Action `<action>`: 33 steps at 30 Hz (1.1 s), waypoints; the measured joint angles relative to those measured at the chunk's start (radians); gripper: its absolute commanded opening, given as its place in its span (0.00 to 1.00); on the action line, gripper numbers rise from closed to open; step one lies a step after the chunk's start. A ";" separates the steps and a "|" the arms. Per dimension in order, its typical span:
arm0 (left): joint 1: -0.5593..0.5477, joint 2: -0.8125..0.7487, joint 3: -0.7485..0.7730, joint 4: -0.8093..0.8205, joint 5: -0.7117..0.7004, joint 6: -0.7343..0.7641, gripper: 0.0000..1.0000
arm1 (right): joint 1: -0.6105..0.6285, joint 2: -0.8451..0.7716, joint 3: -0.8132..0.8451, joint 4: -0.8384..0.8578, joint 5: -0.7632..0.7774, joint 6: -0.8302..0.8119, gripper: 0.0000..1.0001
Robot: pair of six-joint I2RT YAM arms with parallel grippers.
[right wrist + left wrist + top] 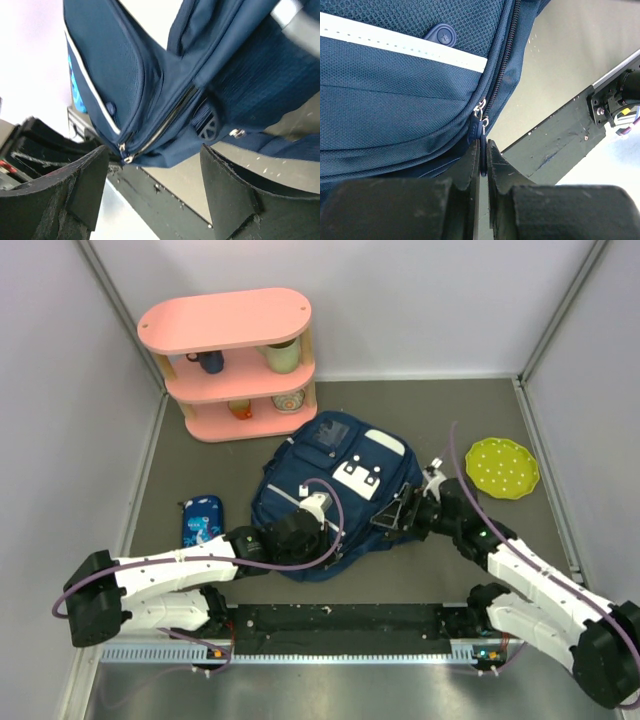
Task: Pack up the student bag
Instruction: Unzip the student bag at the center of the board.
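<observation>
The navy student bag point(335, 490) lies flat mid-table, with white patches on its front pockets. My left gripper point(318, 508) sits over the bag's near left part. In the left wrist view, the left gripper point(483, 155) is shut on a dark blue zipper pull point(482, 134) at the bag's point(395, 100) edge, where the zipper looks closed. My right gripper point(400, 512) is at the bag's near right edge. In the right wrist view, the right gripper point(155, 170) is open and empty, just short of the bag point(240, 75). Metal zipper sliders point(125, 152) and a strap buckle point(209, 127) show between its fingers.
A small bright-blue pencil case point(200, 522) lies left of the bag. A green dotted plate point(502, 467) lies at the right. A pink shelf point(235, 360) with cups and bowls stands at the back left. A dark rail point(340, 620) runs along the near edge.
</observation>
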 measured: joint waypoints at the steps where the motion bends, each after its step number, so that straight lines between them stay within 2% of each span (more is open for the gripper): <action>1: 0.000 0.000 0.000 0.000 0.001 0.002 0.00 | 0.031 0.008 -0.011 0.006 0.002 0.014 0.72; 8: 0.000 0.000 0.000 0.004 0.009 0.013 0.00 | 0.140 0.136 -0.016 0.137 0.015 0.092 0.67; 11: 0.000 0.000 0.000 0.005 0.012 0.024 0.00 | 0.184 0.217 0.027 0.160 0.035 0.100 0.60; 12: 0.000 0.000 0.000 0.005 0.012 0.028 0.00 | 0.195 0.241 0.048 0.157 0.048 0.099 0.55; 13: 0.000 0.000 0.000 0.005 0.013 0.032 0.00 | 0.205 0.270 0.074 0.156 0.061 0.099 0.45; 14: 0.000 0.000 0.000 0.005 0.012 0.037 0.00 | 0.211 0.297 0.098 0.157 0.070 0.098 0.23; 15: 0.000 0.000 0.000 0.005 0.012 0.041 0.00 | 0.214 0.321 0.115 0.156 0.080 0.097 0.13; 16: 0.000 0.000 0.000 0.005 0.012 0.044 0.00 | 0.215 0.341 0.126 0.152 0.094 0.093 0.04; 17: 0.000 0.000 0.000 0.004 0.011 0.048 0.00 | 0.215 0.355 0.130 0.141 0.109 0.094 0.00; 24: 0.001 -0.015 -0.012 0.005 0.005 0.055 0.00 | 0.206 0.385 0.152 0.084 0.159 0.115 0.00; 33: 0.000 -0.105 -0.027 -0.020 -0.057 0.030 0.00 | 0.127 0.401 0.173 0.076 0.040 0.106 0.00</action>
